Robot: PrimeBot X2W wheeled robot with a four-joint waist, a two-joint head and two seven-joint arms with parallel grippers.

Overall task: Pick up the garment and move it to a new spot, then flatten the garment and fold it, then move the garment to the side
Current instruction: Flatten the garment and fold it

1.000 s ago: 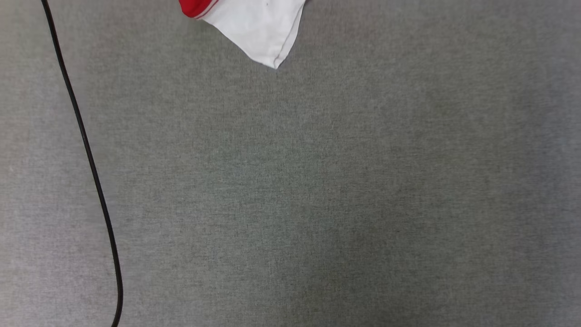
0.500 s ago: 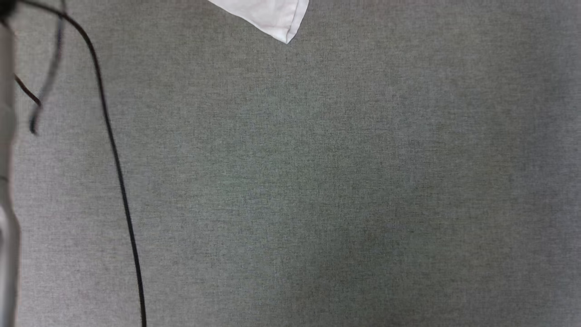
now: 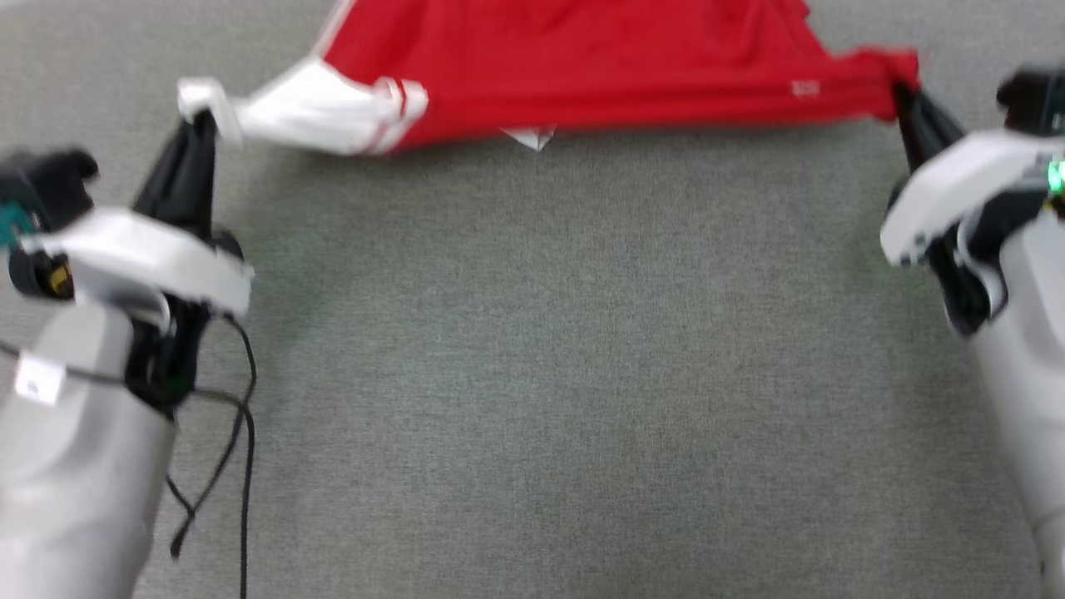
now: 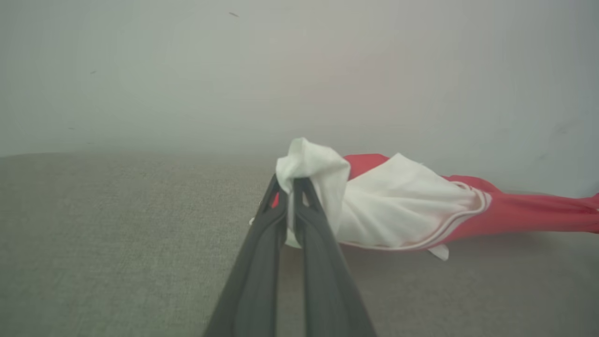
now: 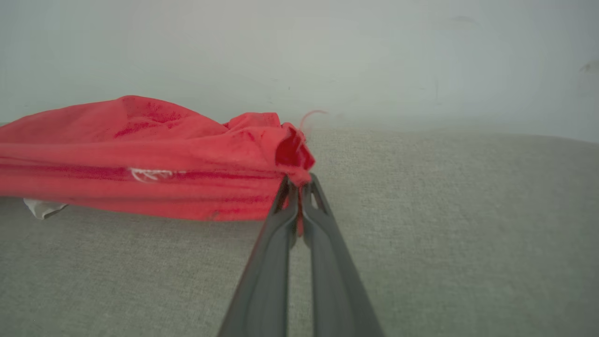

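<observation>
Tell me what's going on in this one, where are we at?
The robot has a red shirt with white sleeves stretched between its two arms over a grey cloth surface. The left gripper is shut on a bunched white sleeve, and the right gripper is shut on the red fabric at the other end. The edge between them is pulled taut; the shirt is bunched, not yet laid flat or folded. A black cable hangs by the left arm.

garment (image 3: 582,66) across the far side, left hand (image 3: 202,123) at its left end, right hand (image 3: 901,91) at its right
</observation>
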